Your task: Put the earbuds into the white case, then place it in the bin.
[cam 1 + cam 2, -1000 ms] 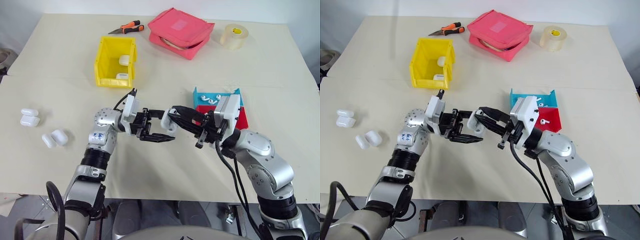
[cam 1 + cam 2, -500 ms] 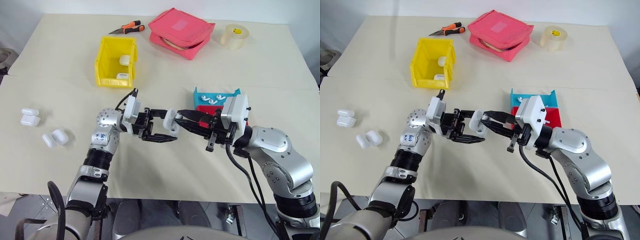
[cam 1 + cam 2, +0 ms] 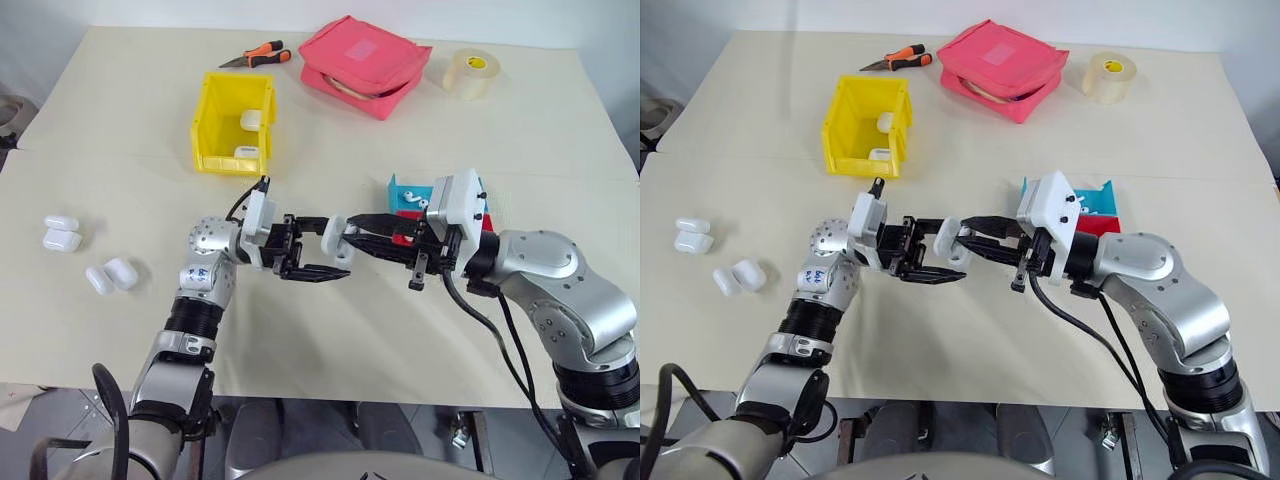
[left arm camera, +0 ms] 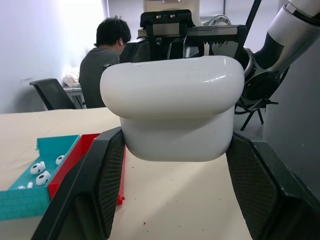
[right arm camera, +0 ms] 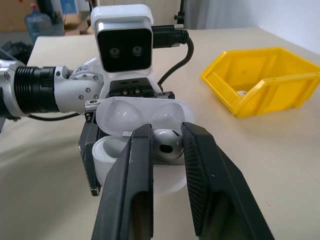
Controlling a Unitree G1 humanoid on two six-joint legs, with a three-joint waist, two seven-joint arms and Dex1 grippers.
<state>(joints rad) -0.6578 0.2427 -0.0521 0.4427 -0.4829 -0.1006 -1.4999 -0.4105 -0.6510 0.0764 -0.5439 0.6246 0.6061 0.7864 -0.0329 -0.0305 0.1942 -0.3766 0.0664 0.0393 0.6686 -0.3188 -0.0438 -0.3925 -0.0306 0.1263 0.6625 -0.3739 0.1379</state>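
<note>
Bare table [image 3: 320,340] lies at 6 o'clock below both arms. Left gripper [image 3: 322,249] points level, clamping the open white case [image 3: 338,240]. Right gripper [image 5: 165,145], slightly parted, brackets an earbud [image 5: 167,144] seated inside. Bin [image 3: 233,122] at 11 o'clock.

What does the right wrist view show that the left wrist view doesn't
Right wrist view alone: the case's open inside, with an earbud in its right-hand socket between the right gripper fingers, the other socket empty, plus the yellow bin. Left wrist view alone: the case's smooth outer shell, a teal tray holding loose earbuds, a red tray and a seated person. Both: the white case clamped in the left gripper.
</note>
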